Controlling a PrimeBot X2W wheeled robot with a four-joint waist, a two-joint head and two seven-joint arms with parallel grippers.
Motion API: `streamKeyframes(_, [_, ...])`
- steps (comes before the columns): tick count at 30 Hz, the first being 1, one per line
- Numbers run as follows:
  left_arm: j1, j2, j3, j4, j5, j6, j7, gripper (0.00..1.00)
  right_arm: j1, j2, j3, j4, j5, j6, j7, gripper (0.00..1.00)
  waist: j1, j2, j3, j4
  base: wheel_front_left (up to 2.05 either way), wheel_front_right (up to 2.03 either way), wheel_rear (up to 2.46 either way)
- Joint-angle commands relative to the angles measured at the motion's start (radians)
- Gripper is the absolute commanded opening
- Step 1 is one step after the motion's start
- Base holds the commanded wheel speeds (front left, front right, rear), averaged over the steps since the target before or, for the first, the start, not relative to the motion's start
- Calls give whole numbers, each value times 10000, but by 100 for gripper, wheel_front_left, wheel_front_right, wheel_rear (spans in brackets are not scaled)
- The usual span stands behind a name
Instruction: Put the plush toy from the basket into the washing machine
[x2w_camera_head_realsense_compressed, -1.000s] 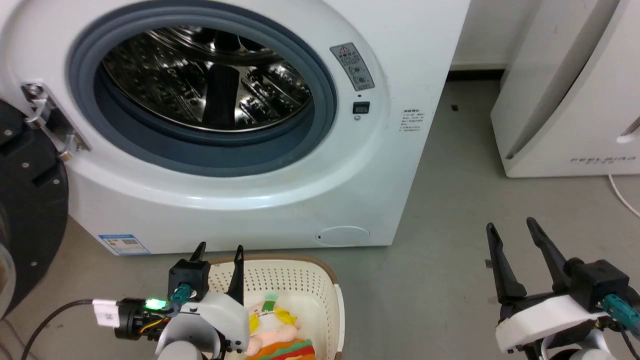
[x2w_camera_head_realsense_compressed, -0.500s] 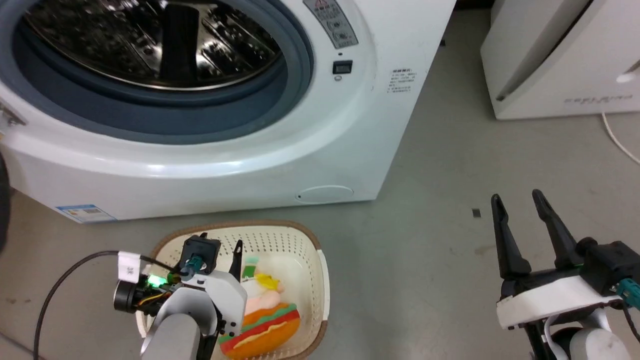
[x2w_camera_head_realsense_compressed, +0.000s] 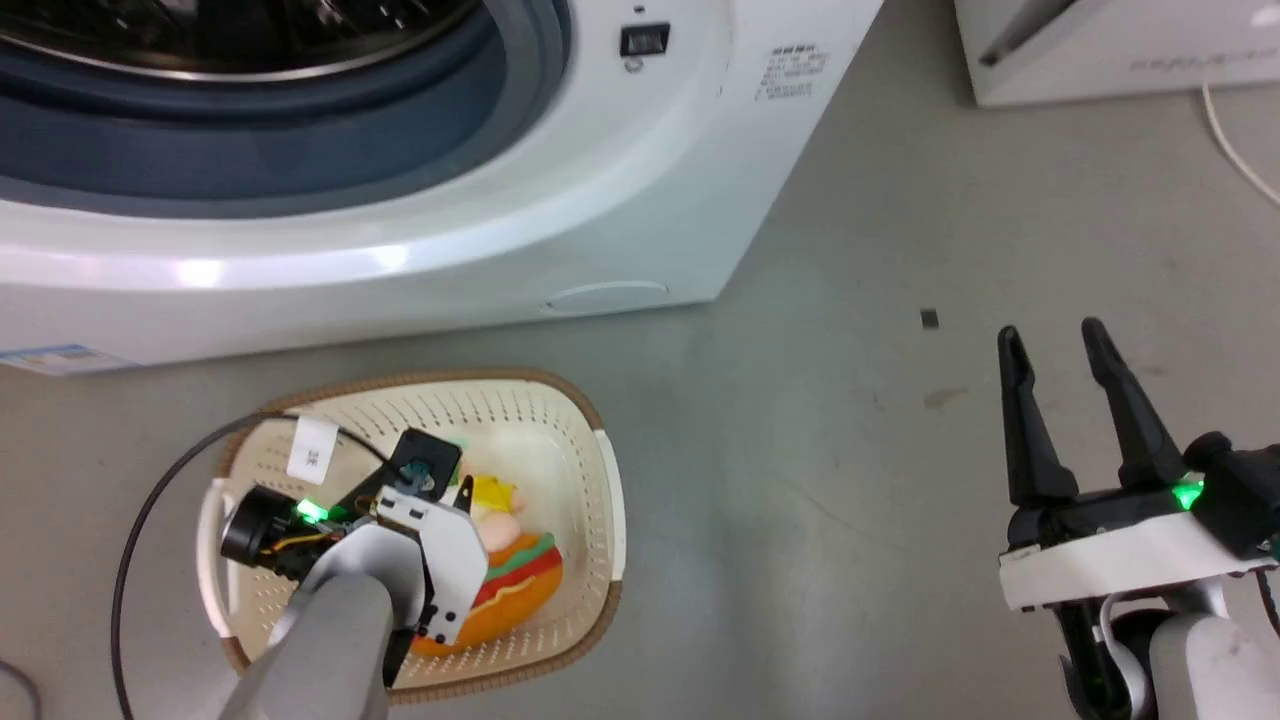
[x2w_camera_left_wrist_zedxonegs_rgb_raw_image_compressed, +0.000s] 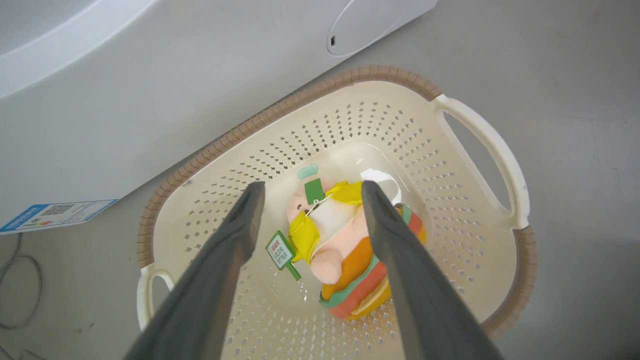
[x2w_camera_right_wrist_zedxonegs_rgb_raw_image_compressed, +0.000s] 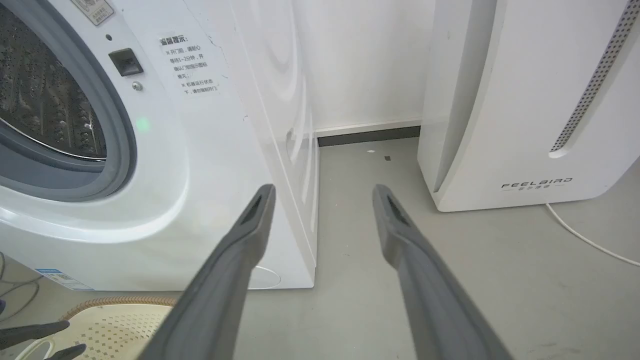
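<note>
The plush toy (x2w_camera_head_realsense_compressed: 512, 572) (x2w_camera_left_wrist_zedxonegs_rgb_raw_image_compressed: 338, 238) lies in the cream basket (x2w_camera_head_realsense_compressed: 604, 470) (x2w_camera_left_wrist_zedxonegs_rgb_raw_image_compressed: 280, 113), its pink head and yellow top toward the washing machine (x2w_camera_head_realsense_compressed: 400, 250) (x2w_camera_right_wrist_zedxonegs_rgb_raw_image_compressed: 200, 165) and its green tag beside it. My left gripper (x2w_camera_head_realsense_compressed: 447, 482) (x2w_camera_left_wrist_zedxonegs_rgb_raw_image_compressed: 312, 186) hangs open above the basket, over the toy, one finger on each side of its upper body, not closed on it. My right gripper (x2w_camera_head_realsense_compressed: 1050, 332) (x2w_camera_right_wrist_zedxonegs_rgb_raw_image_compressed: 324, 189) stands open over bare floor at the right, holding nothing. The machine's grey gasket and steel drum show at the top left.
The basket sits on grey floor just before the washer's front. A white FEELBIRD appliance (x2w_camera_head_realsense_compressed: 1100, 50) (x2w_camera_right_wrist_zedxonegs_rgb_raw_image_compressed: 525, 100) stands at the far right with a white cable (x2w_camera_head_realsense_compressed: 1235, 140) on the floor. A black cable (x2w_camera_head_realsense_compressed: 140, 530) loops from my left wrist over the basket's left rim.
The head camera has tilted down, so the washer has slid up the picture. My left gripper has dropped lower over the basket toward the toy. The right gripper has also come down a little.
</note>
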Motion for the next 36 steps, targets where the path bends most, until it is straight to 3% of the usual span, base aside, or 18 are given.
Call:
streamKeyframes(1, [-358,141,-156,305,92,-51,186,100,-265,-2,15,-116,180,-5,-121,100,-1,0,384,-131,0,0,0])
streamKeyframes(20, [-2279,720,-1396,2260,364,-398,1483,100,-960,-3,53,-441,856,-7,-517,100,-1,0,2427,-559,0,0,0])
streamKeyframes(36, [-4138,844,-2038,4097,17,26,1167,100,-1662,-4,-28,-583,1446,-8,-892,100,-1,0,4165,-850,0,0,0])
